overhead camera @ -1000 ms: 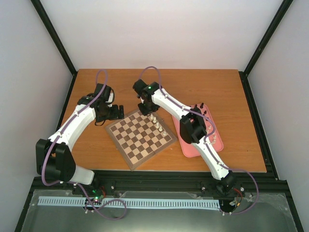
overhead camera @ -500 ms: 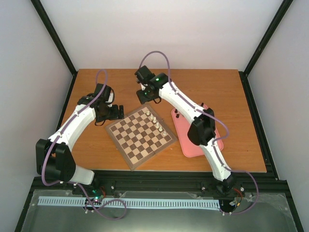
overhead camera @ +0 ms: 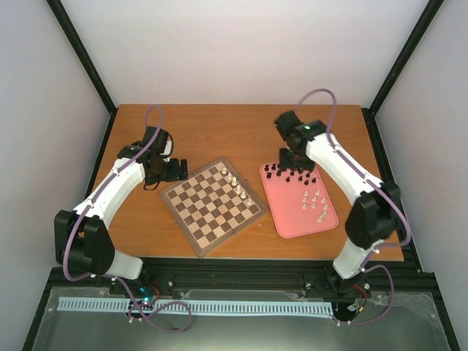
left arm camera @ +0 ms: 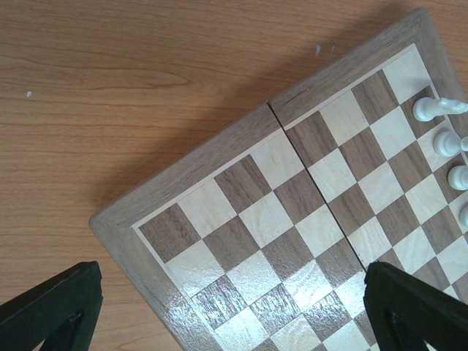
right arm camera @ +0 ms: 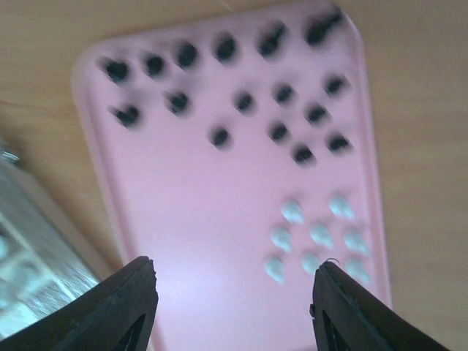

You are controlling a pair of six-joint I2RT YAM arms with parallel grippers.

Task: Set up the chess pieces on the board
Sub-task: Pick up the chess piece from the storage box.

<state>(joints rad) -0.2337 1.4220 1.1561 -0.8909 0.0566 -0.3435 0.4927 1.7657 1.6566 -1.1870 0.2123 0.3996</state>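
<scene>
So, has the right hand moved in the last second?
Yes. The right hand swung rightward, from the far corner of the board to above the far end of the pink tray, over the black pieces.

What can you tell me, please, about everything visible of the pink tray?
The pink tray is a flat, rounded-corner rectangle with a low rim, plastic-looking, lying on the wooden table right of the board. Black pieces sit clustered at its far end, white pieces near its right edge; the rest is bare.
</scene>
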